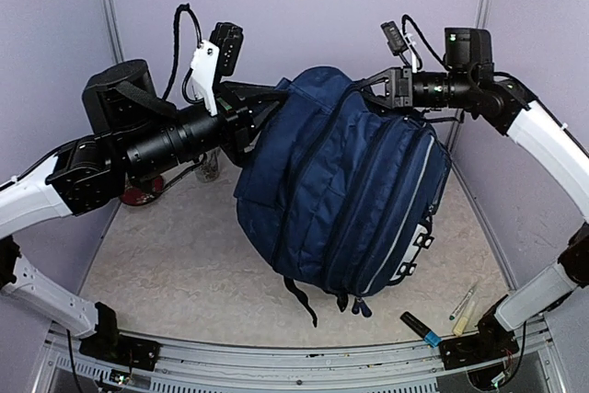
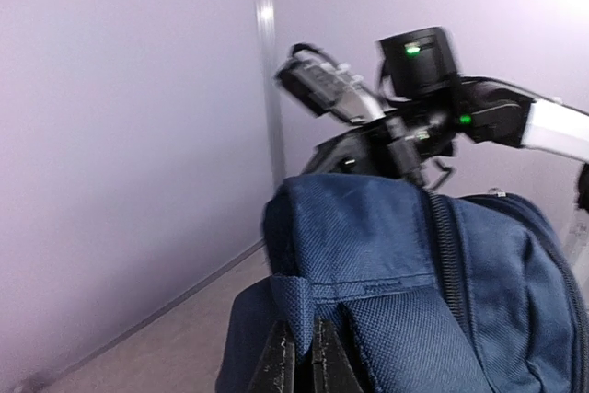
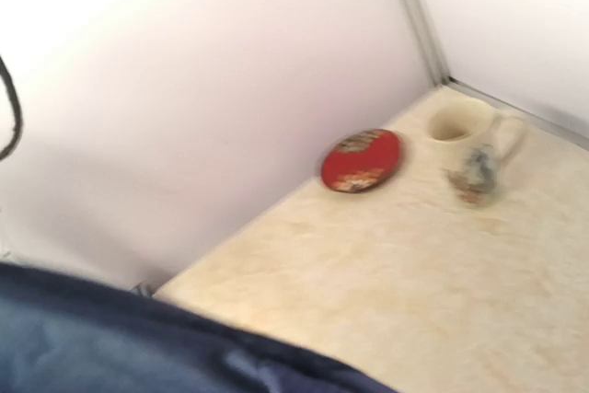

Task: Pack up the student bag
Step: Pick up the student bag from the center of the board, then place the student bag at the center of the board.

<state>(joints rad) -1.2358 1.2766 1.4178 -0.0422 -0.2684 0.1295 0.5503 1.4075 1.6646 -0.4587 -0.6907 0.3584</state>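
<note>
The student bag (image 1: 340, 190), dark navy with a white stripe (image 1: 405, 227) along its side, hangs lifted between my two arms over the middle of the table. My left gripper (image 1: 262, 103) holds its upper left. In the left wrist view that gripper (image 2: 299, 358) is shut on a small fold of the navy fabric (image 2: 386, 255). My right gripper (image 1: 386, 85) meets the bag's upper right edge by a black strap and is shut there. Its fingers do not show in the right wrist view, where blurred bag fabric (image 3: 92, 338) fills the bottom left.
A red plate (image 3: 362, 160) and a pale mug (image 3: 469, 149) stand at the table's far left corner by the wall; the left arm partly hides the plate (image 1: 138, 195). A black and blue marker (image 1: 421, 329) and a pale pen (image 1: 463, 303) lie at the front right. Walls enclose three sides.
</note>
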